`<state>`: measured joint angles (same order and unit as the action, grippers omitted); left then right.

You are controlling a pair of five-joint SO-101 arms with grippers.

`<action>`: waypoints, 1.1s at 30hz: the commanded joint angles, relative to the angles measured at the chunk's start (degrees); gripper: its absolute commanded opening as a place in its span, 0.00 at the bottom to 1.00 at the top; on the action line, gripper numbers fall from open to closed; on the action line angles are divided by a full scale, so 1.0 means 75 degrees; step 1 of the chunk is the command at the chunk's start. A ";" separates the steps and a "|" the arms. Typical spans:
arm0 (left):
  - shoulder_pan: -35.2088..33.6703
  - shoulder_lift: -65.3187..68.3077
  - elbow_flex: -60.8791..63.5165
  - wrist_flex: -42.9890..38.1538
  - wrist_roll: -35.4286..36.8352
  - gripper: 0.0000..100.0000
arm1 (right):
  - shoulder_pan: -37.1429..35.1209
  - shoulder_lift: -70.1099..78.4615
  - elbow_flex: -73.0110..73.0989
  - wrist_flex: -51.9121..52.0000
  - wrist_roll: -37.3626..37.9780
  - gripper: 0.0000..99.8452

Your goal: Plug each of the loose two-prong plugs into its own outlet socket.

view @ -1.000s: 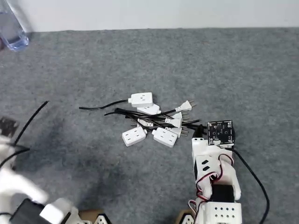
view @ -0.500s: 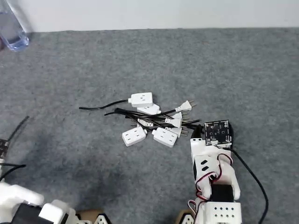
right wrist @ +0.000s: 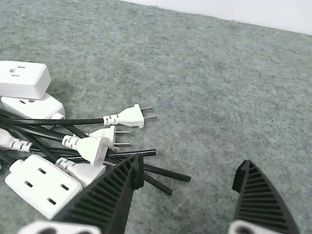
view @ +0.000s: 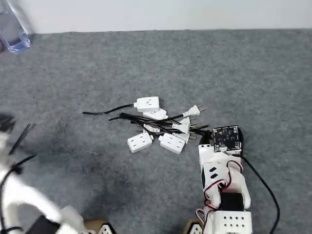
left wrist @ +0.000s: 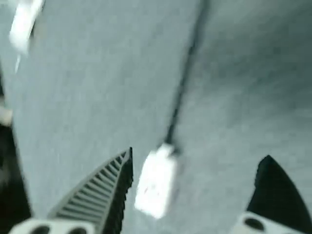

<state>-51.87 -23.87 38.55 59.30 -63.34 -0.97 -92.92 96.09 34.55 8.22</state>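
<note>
A pile of white outlet sockets and two-prong plugs on black cords lies mid-carpet. Among them are one socket (view: 147,103) at the back, two sockets (view: 140,141) (view: 172,143) at the front, and a loose plug (view: 193,110). My right gripper (right wrist: 187,192) is open just right of the pile, with several plugs (right wrist: 129,116) (right wrist: 90,145) and sockets to its left. The right arm (view: 222,163) stands at the front right. My left arm (view: 14,190) is a blur at the front left. The left gripper (left wrist: 197,161) is open over the carpet, where a blurred white corded piece (left wrist: 156,183) lies.
A clear bottle (view: 12,29) stands at the back left corner. Grey carpet (view: 243,73) covers the table up to a white wall behind. A thin black cable (view: 22,136) hangs by the left arm.
The left arm has swung about at the front left edge. The right arm edged slightly left toward the pile, then held. The pile has not moved.
</note>
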 commanded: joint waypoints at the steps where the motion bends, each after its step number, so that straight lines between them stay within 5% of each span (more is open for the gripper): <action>1: 0.2954 -0.0926 -0.0592 0.1559 0.0703 0.37 | -0.0029 0.0100 0.0094 -0.0111 0.0094 0.30; 6: 0.5943 -0.1489 -0.0639 0.1547 0.1711 0.37 | -0.0018 0.0100 0.0094 -0.0123 0.0094 0.30; 12: 0.7666 -0.0938 -0.0475 0.0422 0.2766 0.37 | -0.0018 0.0100 0.0094 -0.0170 0.0105 0.30; 18: 0.8451 0.1172 -0.1119 0.0199 0.2825 0.37 | -0.0018 0.0064 0.0094 -0.0170 0.0105 0.30; 33: 0.8686 0.4513 -0.2362 -0.0129 0.2813 0.37 | -0.0018 0.0053 0.0094 -0.0182 0.0410 0.30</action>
<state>12.84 9.10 23.43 61.23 -42.68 -0.97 -92.92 96.09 34.55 10.51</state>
